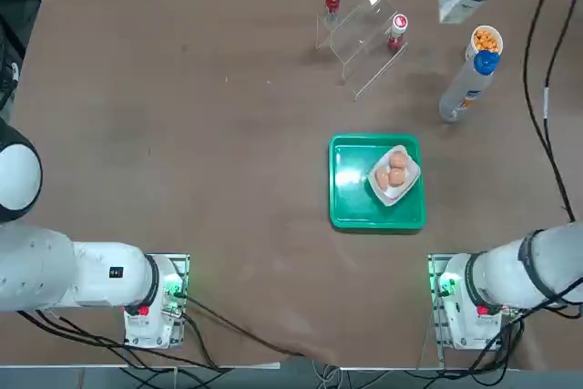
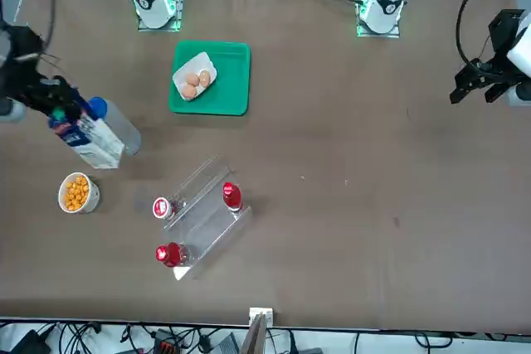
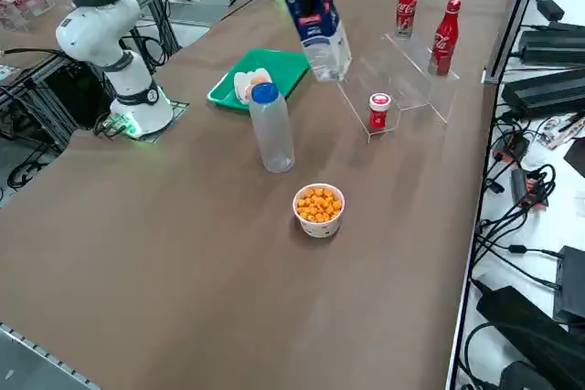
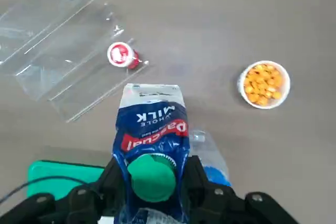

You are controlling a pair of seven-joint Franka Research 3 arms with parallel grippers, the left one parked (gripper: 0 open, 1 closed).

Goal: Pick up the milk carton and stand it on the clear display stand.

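Right gripper (image 4: 153, 182), jaws clamped on the gabled top of the milk carton (image 4: 152, 129), one finger on each side of the green screw cap. The carton hangs clear of the tabletop (image 1: 182, 134), tilted, above the area between the tall blue-capped bottle (image 3: 271, 130) and the clear display stand (image 3: 402, 75). It is not yet over the stand.

The stand lies toward the far edge of the tabletop and already bears a small red can (image 3: 379, 110) on its low step and two red soda bottles (image 3: 428, 17) at its back, leaving open acrylic between them. Nearby are a cup of orange snacks (image 3: 319, 207) and a green tray (image 1: 351, 202) holding a dish of eggs.

Handling, as judged: the carton is thin card, stiff along its edges but yielding on its broad faces, so hard squeezing could dent it. The gable ridge (the stiffest part) is a sound hold, though a carton gripped that high can swing. The smooth acrylic may let the base slide, so the carton should be brought upright before release.
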